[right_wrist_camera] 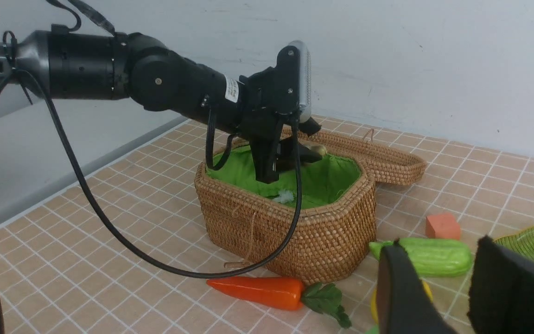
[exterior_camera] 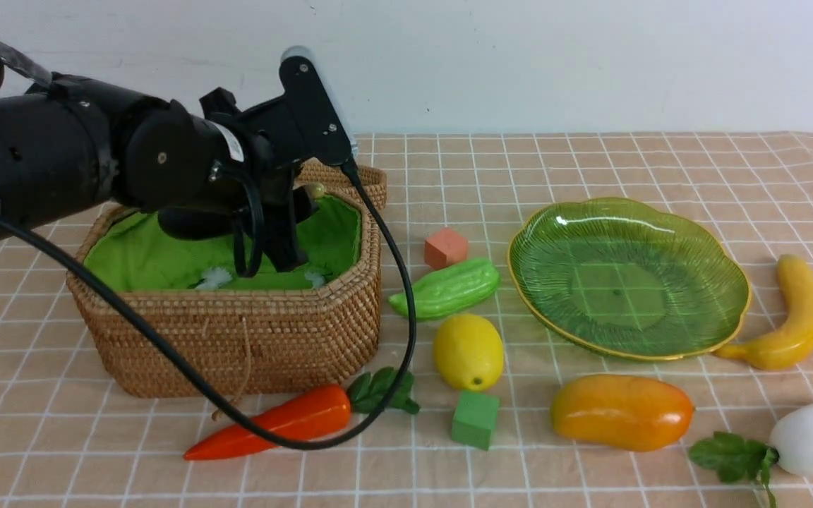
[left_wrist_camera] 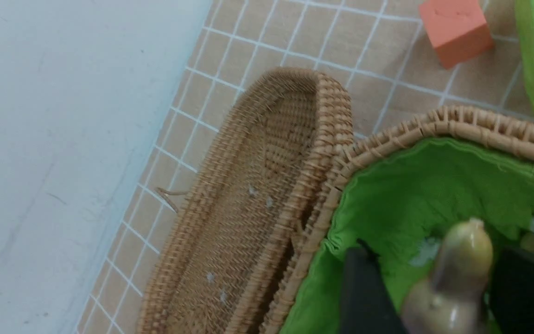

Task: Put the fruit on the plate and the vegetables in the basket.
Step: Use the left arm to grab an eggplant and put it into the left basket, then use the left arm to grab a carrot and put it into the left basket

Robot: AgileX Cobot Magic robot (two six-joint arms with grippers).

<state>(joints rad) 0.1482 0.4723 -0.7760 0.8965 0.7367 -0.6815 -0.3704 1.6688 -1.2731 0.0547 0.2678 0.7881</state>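
Wicker basket [exterior_camera: 237, 339], lid folded back: your left gripper [left_wrist_camera: 441, 283] hangs over its green lining with the eggplant [left_wrist_camera: 464, 241] between the fingers, but you cannot tell whether they clamp it. Lemon [exterior_camera: 468, 351], mango [exterior_camera: 622, 411] and banana [exterior_camera: 795, 317] lie beside the plate [exterior_camera: 660, 353]. Your right gripper [right_wrist_camera: 443, 287] stands open.

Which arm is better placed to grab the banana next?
The right. The banana lies far right, beyond the plate, and the right fingers stand apart, empty. The left fingers are over the basket on the left, with the eggplant between them.
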